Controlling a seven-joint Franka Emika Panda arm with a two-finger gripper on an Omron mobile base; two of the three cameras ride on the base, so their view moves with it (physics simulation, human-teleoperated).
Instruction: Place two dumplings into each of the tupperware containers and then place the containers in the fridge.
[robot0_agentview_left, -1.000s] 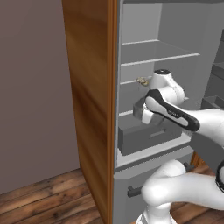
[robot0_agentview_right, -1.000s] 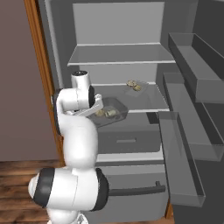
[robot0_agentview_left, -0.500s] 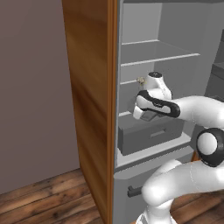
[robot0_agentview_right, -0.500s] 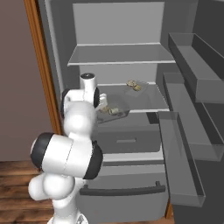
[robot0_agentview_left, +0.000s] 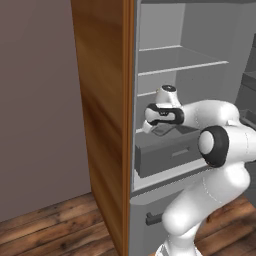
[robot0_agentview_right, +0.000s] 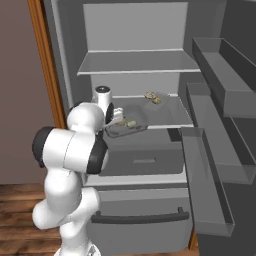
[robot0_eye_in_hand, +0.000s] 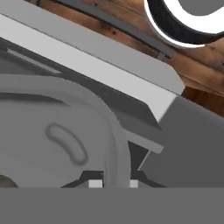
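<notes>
Tupperware tub (robot0_agentview_right: 126, 128), smoky and see-through, is held in the air at the front left of the fridge's (robot0_agentview_right: 140, 75) middle shelf (robot0_agentview_right: 172, 114), just above the grey drawer (robot0_agentview_right: 142, 160). Two dumplings (robot0_agentview_right: 131, 123) lie inside it. The fingers (robot0_agentview_right: 116, 120) are clenched on the tub's left rim; the hand view shows that rim (robot0_eye_in_hand: 118, 144) running between the two dark tips, with a bit of dumpling (robot0_eye_in_hand: 6, 181) at the lower left. A second tub (robot0_agentview_right: 156, 98), also holding dumplings (robot0_agentview_right: 153, 97), rests farther back on the same shelf, apart from the first. From the left base view the arm (robot0_agentview_left: 200, 117) reaches into the open fridge beside its wood-panelled side (robot0_agentview_left: 105, 115), and the held tub (robot0_agentview_left: 165, 130) shows just under the wrist. The door (robot0_agentview_right: 215, 150) stands open at the right, its bins facing in.
</notes>
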